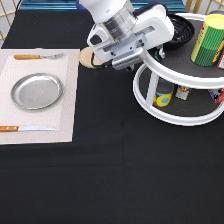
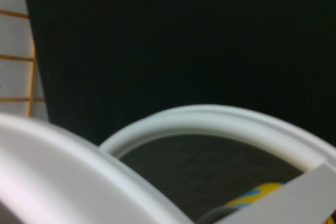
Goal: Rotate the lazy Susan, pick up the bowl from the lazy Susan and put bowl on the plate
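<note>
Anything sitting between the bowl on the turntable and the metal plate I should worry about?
Nothing standing shows on that stretch. The bowl sits on the lazy Susan's upper tier; the plate lies bare on the placemat. Between them are black tablecloth and, toward the top, the low wooden coaster. The gripper is beside the bowl.

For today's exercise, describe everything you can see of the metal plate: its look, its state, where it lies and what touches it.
The plate is a round, flat dish of silver, shiny metal with a raised rim. It lies level and holds nothing. It rests on a pale placemat at the exterior view's left, between a fork toward the top and a knife toward the bottom, touching neither. The gripper is far off at the lazy Susan. The wrist view does not show the plate.
</note>
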Motion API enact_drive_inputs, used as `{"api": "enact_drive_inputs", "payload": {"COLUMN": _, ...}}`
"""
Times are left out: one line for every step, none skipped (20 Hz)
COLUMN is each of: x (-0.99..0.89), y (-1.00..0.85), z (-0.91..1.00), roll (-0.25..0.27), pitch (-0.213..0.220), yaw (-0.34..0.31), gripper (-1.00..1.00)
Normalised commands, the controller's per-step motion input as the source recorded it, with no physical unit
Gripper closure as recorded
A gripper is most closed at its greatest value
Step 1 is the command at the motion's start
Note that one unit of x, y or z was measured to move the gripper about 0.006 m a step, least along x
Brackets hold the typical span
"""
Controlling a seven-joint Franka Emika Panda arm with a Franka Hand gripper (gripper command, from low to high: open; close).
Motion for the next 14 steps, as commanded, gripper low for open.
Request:
{"api": "enact_drive_inputs", "payload": {"x": -0.44, "y": -0.01, "z": 1.00, "roll": -0.140, "pitch": -0.118, "yaw": 0.040, "gripper": -1.00}}
{"api": "enact_drive_inputs", "payload": {"x": -0.48, "y": -0.01, "z": 1.00, "roll": -0.141, "pitch": -0.115, "yaw": 0.037, "gripper": -1.00}}
{"api": "enact_drive_inputs", "payload": {"x": -0.54, "y": 0.00, "z": 1.00, "roll": -0.166, "pitch": -0.109, "yaw": 0.036, "gripper": -1.00}}
{"api": "enact_drive_inputs", "payload": {"x": -0.61, "y": 0.00, "z": 1.00, "roll": -0.197, "pitch": -0.103, "yaw": 0.028, "gripper": -1.00}}
{"api": "enact_drive_inputs", "payload": {"x": -0.67, "y": 0.01, "z": 0.95, "roll": -0.230, "pitch": -0.089, "yaw": 0.019, "gripper": -1.00}}
{"api": "enact_drive_inputs", "payload": {"x": -0.70, "y": 0.04, "z": 0.86, "roll": -0.264, "pitch": -0.090, "yaw": 0.012, "gripper": -1.00}}
{"api": "enact_drive_inputs", "payload": {"x": -0.79, "y": 0.13, "z": 0.78, "roll": -0.284, "pitch": -0.087, "yaw": 0.000, "gripper": -1.00}}
{"api": "enact_drive_inputs", "payload": {"x": -0.89, "y": 0.18, "z": 0.71, "roll": -0.303, "pitch": -0.092, "yaw": 0.000, "gripper": -1.00}}
{"api": "enact_drive_inputs", "payload": {"x": -0.92, "y": 0.20, "z": 0.68, "roll": -0.312, "pitch": -0.087, "yaw": 0.000, "gripper": -1.00}}
{"api": "enact_drive_inputs", "payload": {"x": -0.95, "y": 0.27, "z": 0.60, "roll": -0.314, "pitch": -0.079, "yaw": 0.004, "gripper": -1.00}}
{"api": "enact_drive_inputs", "payload": {"x": -0.95, "y": 0.31, "z": 0.52, "roll": -0.316, "pitch": -0.076, "yaw": 0.006, "gripper": -1.00}}
{"api": "enact_drive_inputs", "payload": {"x": -0.97, "y": 0.31, "z": 0.45, "roll": -0.302, "pitch": -0.075, "yaw": 0.007, "gripper": -1.00}}
{"api": "enact_drive_inputs", "payload": {"x": -0.99, "y": 0.31, "z": 0.39, "roll": -0.289, "pitch": -0.076, "yaw": 0.011, "gripper": -1.00}}
{"api": "enact_drive_inputs", "payload": {"x": -0.99, "y": 0.33, "z": 0.24, "roll": -0.246, "pitch": -0.070, "yaw": 0.033, "gripper": -1.00}}
